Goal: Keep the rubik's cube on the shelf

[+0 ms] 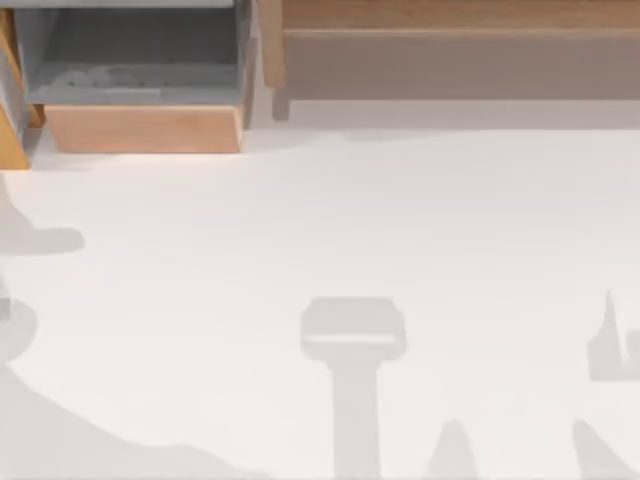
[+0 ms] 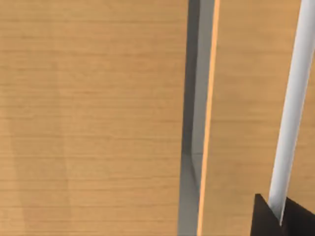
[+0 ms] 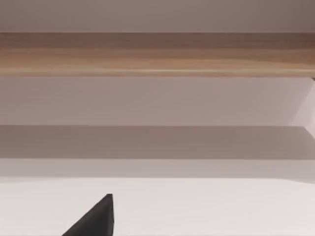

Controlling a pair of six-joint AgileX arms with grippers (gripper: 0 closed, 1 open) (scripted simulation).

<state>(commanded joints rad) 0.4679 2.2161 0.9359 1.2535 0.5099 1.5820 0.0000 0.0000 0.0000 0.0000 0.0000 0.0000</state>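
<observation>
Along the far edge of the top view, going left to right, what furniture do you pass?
Grey-lined box compartment with a light wood front → shelf, its brown wooden board facing the white table.

A pale, nearly white table (image 1: 320, 250) spreads across the top view, crossed by soft grey shadows along its near edge and left side. At the far left stands a grey-lined box compartment (image 1: 140, 60) with a light wood front, flanked by orange-toned wooden side panels (image 1: 12, 130). The light is directional
</observation>
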